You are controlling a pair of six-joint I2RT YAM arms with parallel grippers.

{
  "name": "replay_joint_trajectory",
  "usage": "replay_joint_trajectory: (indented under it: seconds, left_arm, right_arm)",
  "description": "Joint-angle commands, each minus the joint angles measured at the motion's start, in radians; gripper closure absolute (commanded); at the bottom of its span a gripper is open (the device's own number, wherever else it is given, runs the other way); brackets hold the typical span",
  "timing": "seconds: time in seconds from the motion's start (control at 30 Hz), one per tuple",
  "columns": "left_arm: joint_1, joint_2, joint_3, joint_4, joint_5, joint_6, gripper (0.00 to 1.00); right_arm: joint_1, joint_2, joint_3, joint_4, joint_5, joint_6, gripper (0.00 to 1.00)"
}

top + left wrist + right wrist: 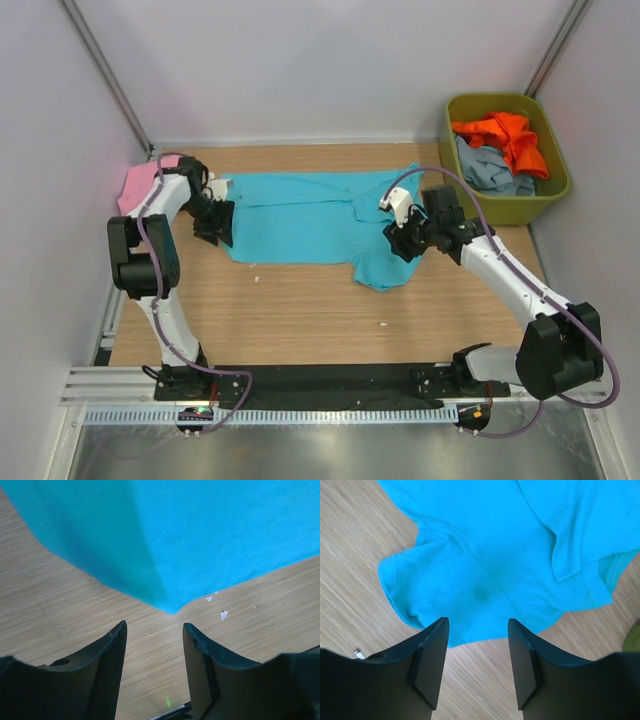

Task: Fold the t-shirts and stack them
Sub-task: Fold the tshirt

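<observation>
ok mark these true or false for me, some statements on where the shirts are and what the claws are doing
1. The turquoise t-shirt lies spread on the table. True.
2. The left claw is shut on that shirt. False: it is open and empty, with the shirt's corner just ahead of it.
3. The orange t-shirt sits in the bin. True.
4. The pink t-shirt is in the bin too. False: it lies at the table's far left edge.
5. The right claw is open and holds nothing. True.
</observation>
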Motion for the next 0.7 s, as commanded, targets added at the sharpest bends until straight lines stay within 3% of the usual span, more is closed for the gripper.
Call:
replay_joint_trajectory:
  seconds: [0.0, 0.4, 0.67]
  left_arm:
    - [0.01, 0.016, 0.018, -0.029, 0.182, 0.009, 0.5]
    - [0.045, 0.134, 0.091, -0.024, 0.27, -0.016, 0.51]
    - [0.06, -0.008, 0.049, -0.041, 0.288, -0.013, 0.5]
  right_arm:
    - [0.005, 0.015, 0.065, 0.022, 0.003, -0.004, 0.43]
    - [0.006, 0.027, 0.108, 0.002, 0.069, -0.016, 0.43]
    - [0.006, 0.006, 0.059, 0.037, 0.06, 0.005, 0.42]
